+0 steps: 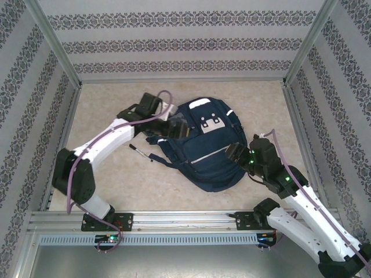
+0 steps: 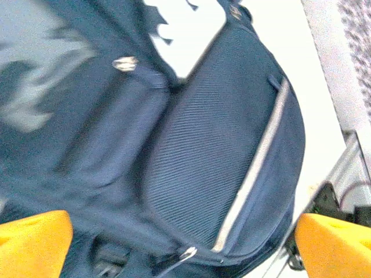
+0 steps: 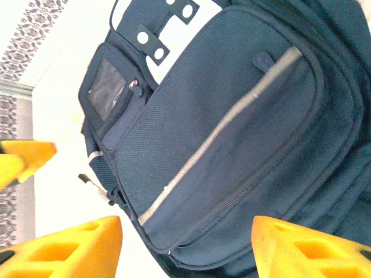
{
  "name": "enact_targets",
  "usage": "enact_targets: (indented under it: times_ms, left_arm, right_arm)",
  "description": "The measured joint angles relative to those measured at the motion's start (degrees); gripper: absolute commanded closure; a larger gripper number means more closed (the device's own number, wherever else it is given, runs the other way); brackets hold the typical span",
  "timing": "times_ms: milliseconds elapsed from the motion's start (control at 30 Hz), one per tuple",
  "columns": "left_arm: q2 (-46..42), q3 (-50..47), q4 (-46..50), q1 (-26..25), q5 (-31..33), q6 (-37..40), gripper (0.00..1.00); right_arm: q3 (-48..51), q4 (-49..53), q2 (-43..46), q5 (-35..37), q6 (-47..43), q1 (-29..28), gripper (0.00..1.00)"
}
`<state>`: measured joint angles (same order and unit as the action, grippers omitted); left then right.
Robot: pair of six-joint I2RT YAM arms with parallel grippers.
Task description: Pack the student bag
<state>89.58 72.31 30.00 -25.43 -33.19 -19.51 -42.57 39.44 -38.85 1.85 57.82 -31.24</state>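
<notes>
The student bag (image 1: 210,165) is a dark navy backpack lying front-up in the middle of the table, with a white patch near its top and a pale stripe across its front pocket. My left gripper (image 1: 173,123) hovers at the bag's upper left corner, open. In the left wrist view its yellow fingertips (image 2: 32,243) stand wide apart over the bag (image 2: 220,133), above a silver zipper pull (image 2: 189,253). My right gripper (image 1: 239,153) is at the bag's right edge. It is open too, its fingers (image 3: 72,249) spread above the front pocket (image 3: 232,116), with nothing held.
A dark pen (image 1: 141,153) lies on the beige table just left of the bag, and the same pen (image 3: 95,185) shows in the right wrist view. Patterned walls (image 1: 35,116) enclose the table. A metal rail (image 1: 185,217) runs along the near edge.
</notes>
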Motion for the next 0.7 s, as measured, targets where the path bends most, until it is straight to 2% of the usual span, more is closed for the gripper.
enact_targets:
  times_ms: [167,233,333,467,700]
  left_arm:
    - [-8.85,-8.96,-0.72,1.92,9.16,-3.41,0.01]
    - [-9.77,-11.06,-0.79,3.19,12.61,-4.55,0.01]
    - [-7.21,-11.61,-0.44,7.93,17.0,-6.73,0.02]
    - [-1.66,-11.69,0.0,12.81,23.45,-10.19,0.12]
    - [3.23,-12.11,0.76,13.88,29.64,-17.84,0.19]
  right_arm:
    - [-1.73,-0.61,-4.55,0.28,-4.48,-1.66,0.4]
    - [-2.47,-0.63,-5.92,0.33,-5.99,-2.01,0.4]
    - [-4.11,-1.01,-7.45,0.83,-7.91,-2.84,0.41]
    - [-4.66,-1.84,-6.86,1.62,-9.44,-3.54,0.43]
    - [-3.72,-2.34,-3.54,2.01,-10.29,-3.52,0.44]
